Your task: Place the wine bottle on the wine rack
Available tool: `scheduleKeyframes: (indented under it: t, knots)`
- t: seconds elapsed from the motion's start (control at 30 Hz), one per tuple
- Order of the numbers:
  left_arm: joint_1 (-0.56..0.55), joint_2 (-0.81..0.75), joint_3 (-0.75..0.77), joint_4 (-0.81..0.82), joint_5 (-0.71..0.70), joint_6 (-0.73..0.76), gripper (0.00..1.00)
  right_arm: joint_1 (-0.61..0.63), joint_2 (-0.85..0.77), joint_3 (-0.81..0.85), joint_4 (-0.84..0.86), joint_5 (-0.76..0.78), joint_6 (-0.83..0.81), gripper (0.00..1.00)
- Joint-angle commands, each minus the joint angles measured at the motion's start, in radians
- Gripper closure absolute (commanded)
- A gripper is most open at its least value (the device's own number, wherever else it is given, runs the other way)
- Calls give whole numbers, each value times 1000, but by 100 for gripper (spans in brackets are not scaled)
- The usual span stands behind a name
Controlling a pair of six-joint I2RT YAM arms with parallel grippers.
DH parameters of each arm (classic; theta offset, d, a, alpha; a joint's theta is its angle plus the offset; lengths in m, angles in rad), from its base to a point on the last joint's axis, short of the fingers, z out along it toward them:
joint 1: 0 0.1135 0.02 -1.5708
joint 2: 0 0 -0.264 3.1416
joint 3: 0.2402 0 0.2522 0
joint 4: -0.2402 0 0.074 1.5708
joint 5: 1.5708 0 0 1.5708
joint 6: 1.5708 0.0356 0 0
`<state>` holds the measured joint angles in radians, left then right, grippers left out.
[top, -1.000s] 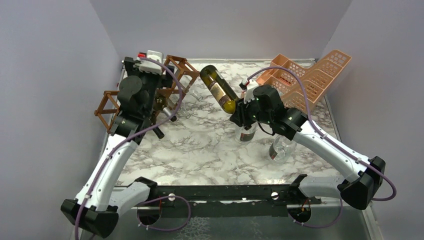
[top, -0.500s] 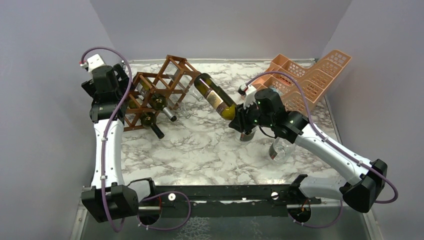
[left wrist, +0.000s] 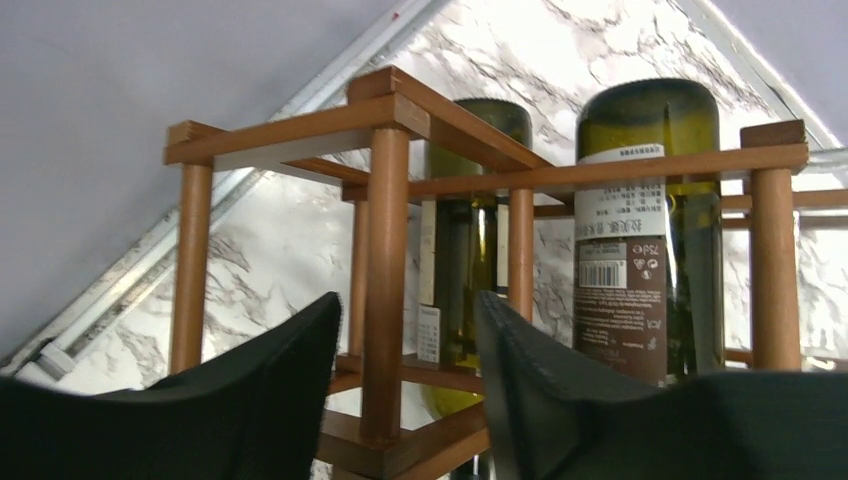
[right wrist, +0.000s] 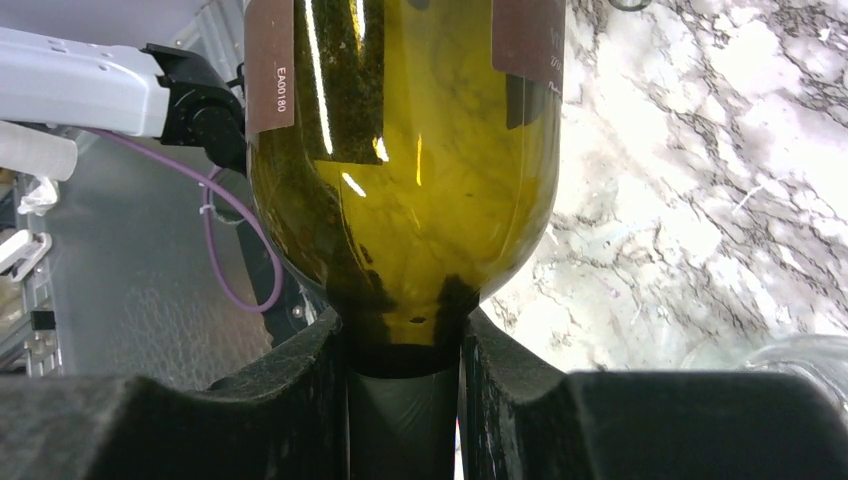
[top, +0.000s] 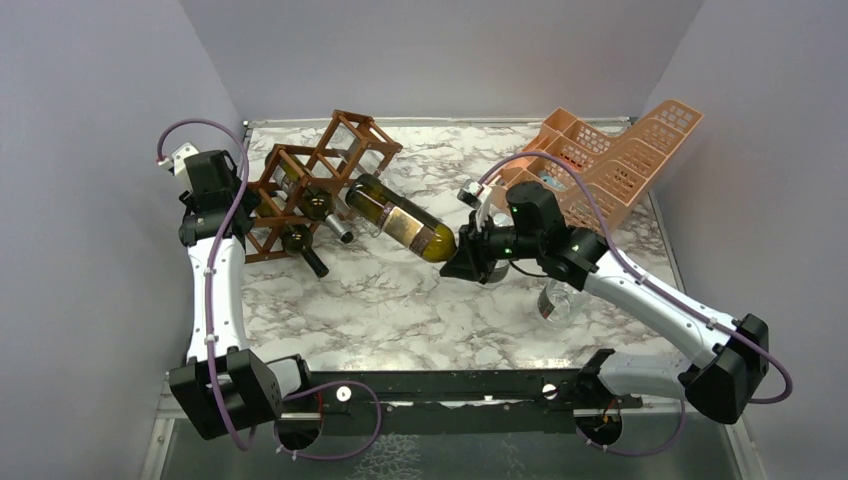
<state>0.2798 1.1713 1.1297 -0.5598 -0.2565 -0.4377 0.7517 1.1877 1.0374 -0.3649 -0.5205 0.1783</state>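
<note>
The green wine bottle (top: 395, 218) hangs almost level above the marbled surface (top: 400, 300) at mid-frame in the top view. Its base is turned toward the brown wooden wine rack (top: 322, 165) at upper left and its neck points to the right. The right hand (right wrist: 402, 345) is clamped on the neck, one finger on each side, as the right wrist view shows. The base sits just beside the rack's nearest diamond cell; whether it has entered the cell cannot be told from above. Two dark bottles (left wrist: 645, 230) already lie in the lattice.

The left hand (left wrist: 408, 305) waits at the rack's far-left side with its fingers apart. A wooden post stands in the gap, apparently ungripped.

The step in hand appears to be the insertion. The next move likely calls for lining the base up with an open cell and sliding the bottle in along its own axis until the slats carry it. Only then should the right hand let go of the neck. A peach plastic basket rack (top: 625, 155) stands at upper right, and a clear glass vessel (top: 560, 300) sits at lower right.
</note>
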Motion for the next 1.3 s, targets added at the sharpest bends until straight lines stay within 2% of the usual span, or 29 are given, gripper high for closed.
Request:
scheduleKeyframes:
  t: [0.0,0.43,0.6,0.77,0.87,1.0,1.13,1.27]
  knots:
    - [5,11,5,-8,102,-41,50,0,17,30,182,-85,-11,99]
    - [2,27,-7,10,393,-143,65,48,126,75,213,-68,27,99]
    - [-8,37,-14,36,510,-189,67,103,173,103,224,-38,40,99]
    - [-31,32,-5,45,538,-189,66,156,235,136,236,-3,65,99]
    - [-30,16,-8,39,512,-155,53,185,289,164,239,34,84,99]
    - [-30,-24,-16,15,375,-95,36,217,373,213,253,75,111,99]
    - [-32,-60,-2,-22,181,-39,29,254,455,277,259,102,122,99]
    - [-59,-76,42,-56,96,-9,28,287,529,343,245,128,124,99]
